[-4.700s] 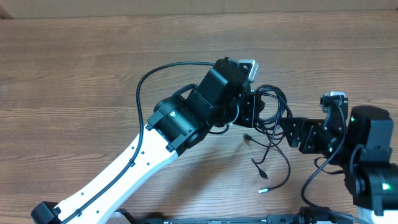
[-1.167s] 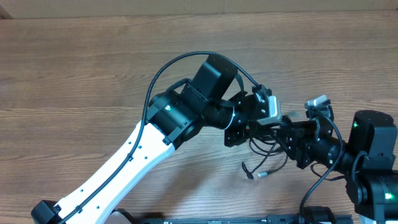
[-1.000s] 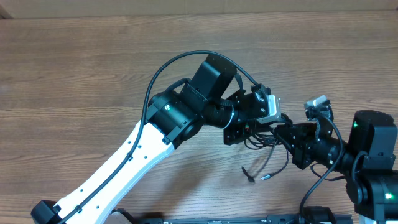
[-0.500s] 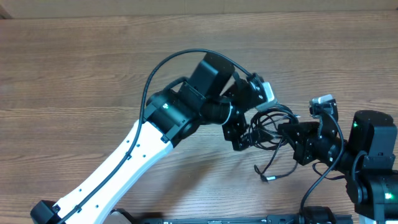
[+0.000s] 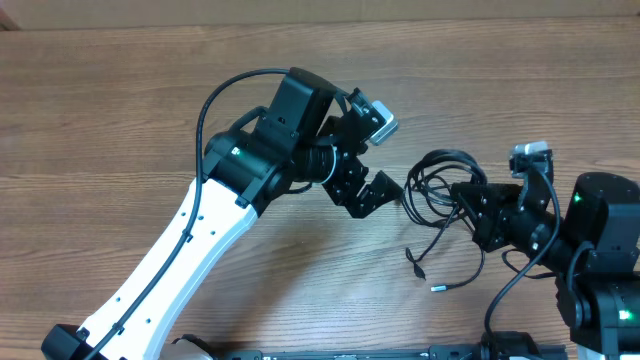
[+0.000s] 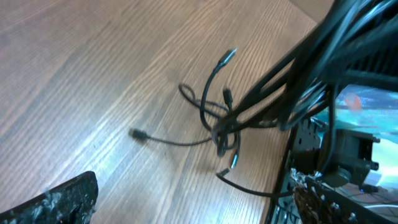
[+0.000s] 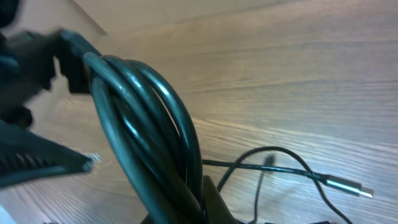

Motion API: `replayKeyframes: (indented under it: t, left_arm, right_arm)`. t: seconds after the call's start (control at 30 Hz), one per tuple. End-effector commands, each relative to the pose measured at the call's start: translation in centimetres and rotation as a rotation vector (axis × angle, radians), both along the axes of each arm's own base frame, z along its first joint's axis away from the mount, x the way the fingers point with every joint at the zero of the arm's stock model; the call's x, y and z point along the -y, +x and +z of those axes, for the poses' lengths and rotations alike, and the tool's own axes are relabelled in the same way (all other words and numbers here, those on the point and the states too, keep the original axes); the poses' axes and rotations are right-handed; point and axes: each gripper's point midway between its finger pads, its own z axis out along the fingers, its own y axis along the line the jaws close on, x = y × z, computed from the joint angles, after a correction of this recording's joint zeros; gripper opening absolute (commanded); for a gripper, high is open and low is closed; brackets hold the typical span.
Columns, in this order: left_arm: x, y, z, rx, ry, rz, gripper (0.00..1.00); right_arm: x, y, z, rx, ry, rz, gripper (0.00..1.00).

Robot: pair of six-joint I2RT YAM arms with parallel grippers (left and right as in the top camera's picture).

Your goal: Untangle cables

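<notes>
Rightward high above the table [image 5: 120, 110], the right gripper [image 5: 468, 197] pinches the cables [image 5: 437, 172], whose loose plug ends trail nearer. The left gripper [image 5: 365, 190], fingers spread wide and empty, sits just to their left.

I view the table [image 5: 120, 90] from a fixed camera straight above, far enough off to take in both arms, with the cables [image 5: 432, 185] just ahead of the left gripper [image 5: 362, 188] and at the right gripper [image 5: 468, 203]. My left wrist camera looks slantwise past its own fingertip [image 6: 56, 199] to those cables well ahead of it. My right wrist camera sits very close, with the looped cables rising from between its fingers and filling much of the left half of the frame.
</notes>
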Motion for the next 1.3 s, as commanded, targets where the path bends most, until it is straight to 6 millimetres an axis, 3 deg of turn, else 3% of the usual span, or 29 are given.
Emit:
replayKeyframes:
  t: [0.0, 0.1, 0.3, 0.63, 0.73, 0.9, 1.03, 1.27]
  left_arm:
    - [-0.3, -0.6, 0.6, 0.026, 0.01, -0.016, 1.0]
    - [-0.1, -1.2, 0.5, 0.052, 0.021, -0.066, 1.0]
    - [0.5, -1.4, 0.7, 0.09, 0.016, -0.1, 1.0]
    - [1.4, 1.1, 2.6, 0.164, -0.047, -0.008, 1.0]
    - [-0.2, 3.5, 1.9, 0.198, 0.036, 0.145, 1.0]
    - [-4.9, 7.8, 1.1, 0.205, 0.166, 0.561, 1.0]
    - [-6.7, 9.1, 1.4, 0.219, 0.184, 0.716, 1.0]
    - [-7.6, 9.9, 1.9, 0.261, 0.192, 0.781, 0.99]
  right_arm:
    - [-1.6, -0.5, 2.0, 0.014, 0.124, 0.052, 0.04]
    - [-3.1, -1.1, 3.7, 0.043, 0.208, 0.141, 0.04]
    - [-3.7, -1.5, 4.4, 0.052, 0.245, 0.184, 0.04]
    - [-5.5, -3.5, 6.1, 0.073, 0.329, 0.35, 0.04]
    - [-5.8, -3.9, 6.4, 0.081, 0.342, 0.379, 0.04]
    - [-5.8, -3.9, 6.4, 0.08, 0.342, 0.379, 0.04]
    - [-5.8, -3.9, 6.4, 0.079, 0.342, 0.379, 0.04]
    - [-5.8, -3.9, 6.3, 0.07, 0.343, 0.376, 0.04]
